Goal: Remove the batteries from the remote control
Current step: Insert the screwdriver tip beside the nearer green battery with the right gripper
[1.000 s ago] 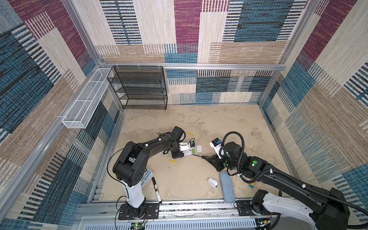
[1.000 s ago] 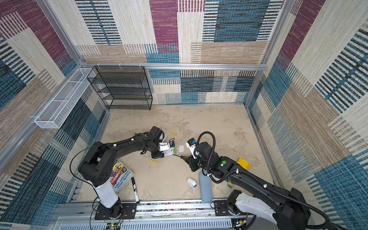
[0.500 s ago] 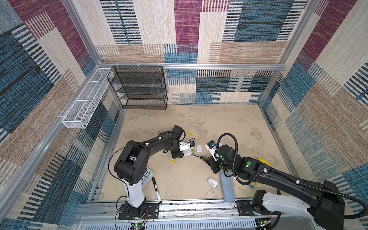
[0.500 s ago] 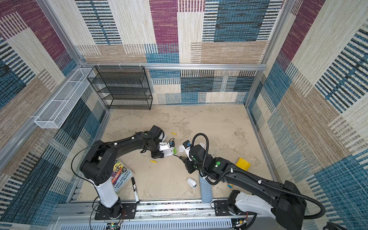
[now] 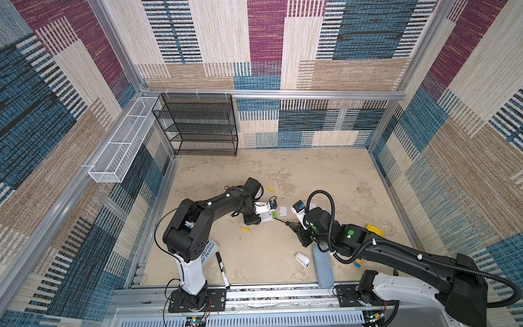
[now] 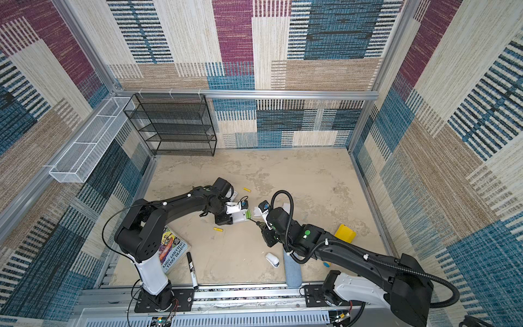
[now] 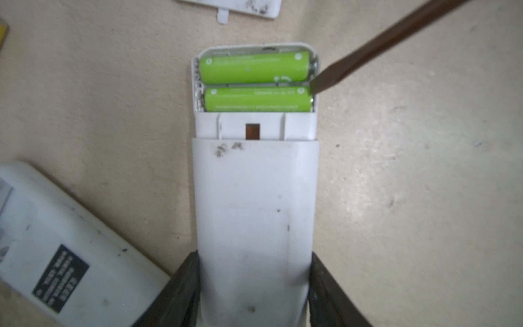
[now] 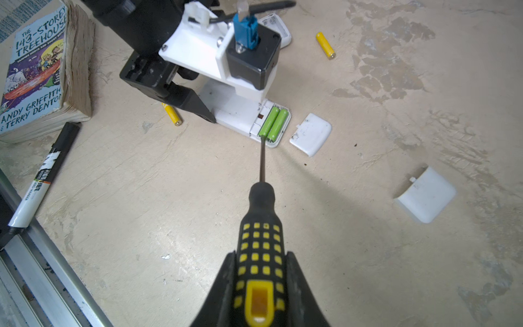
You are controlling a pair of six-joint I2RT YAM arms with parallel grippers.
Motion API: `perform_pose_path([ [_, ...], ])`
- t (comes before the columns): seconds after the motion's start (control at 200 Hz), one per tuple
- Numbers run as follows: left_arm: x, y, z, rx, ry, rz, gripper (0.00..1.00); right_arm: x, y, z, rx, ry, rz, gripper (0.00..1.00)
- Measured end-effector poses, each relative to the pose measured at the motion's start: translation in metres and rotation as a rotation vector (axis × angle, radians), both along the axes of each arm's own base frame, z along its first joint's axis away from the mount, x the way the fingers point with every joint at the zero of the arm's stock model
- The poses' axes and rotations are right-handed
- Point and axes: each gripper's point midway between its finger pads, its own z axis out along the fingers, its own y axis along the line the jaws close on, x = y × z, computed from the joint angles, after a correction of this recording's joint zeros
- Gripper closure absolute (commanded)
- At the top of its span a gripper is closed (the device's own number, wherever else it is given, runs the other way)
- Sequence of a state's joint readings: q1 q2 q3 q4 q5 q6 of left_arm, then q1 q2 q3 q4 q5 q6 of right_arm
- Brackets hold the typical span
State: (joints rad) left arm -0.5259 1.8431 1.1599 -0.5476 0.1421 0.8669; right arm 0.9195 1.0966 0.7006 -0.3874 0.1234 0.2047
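The white remote control [image 7: 254,198] lies back-up on the floor, and my left gripper [image 7: 253,257] is shut on its body. Its compartment is uncovered and holds two lime green batteries [image 7: 253,67] side by side; they also show as the green batteries [image 8: 273,123] in the right wrist view. My right gripper [image 8: 261,254] is shut on a black and yellow screwdriver [image 8: 259,226]. The screwdriver's tip rests at the cells' end, by the compartment wall. Two yellow batteries lie loose on the floor, one yellow battery [image 5: 270,188] behind the remote and one yellow battery [image 5: 245,228] in front.
Two white covers [image 8: 311,134] [image 8: 426,195] lie near the remote, and a second white remote [image 7: 56,254] lies beside my left gripper. A book [image 8: 36,70], marker [image 8: 42,175], small white object [image 5: 302,259], grey-blue pad [image 5: 322,266] and yellow scraper [image 5: 375,230] crowd the front. A black shelf [image 5: 203,127] stands at the back.
My right gripper has turned and come down slightly, with the screwdriver tip still close to the battery compartment. The left arm and remote have stayed put.
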Motion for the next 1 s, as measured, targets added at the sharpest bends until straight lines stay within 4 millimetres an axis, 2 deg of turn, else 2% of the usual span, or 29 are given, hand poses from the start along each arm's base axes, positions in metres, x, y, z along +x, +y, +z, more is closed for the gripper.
perform_pose_path([
  [1.002,0.0,0.0,0.0,0.004,0.005,-0.001,0.52,-0.001,0.0,-0.011,-0.029,0.009,0.011,1.0],
])
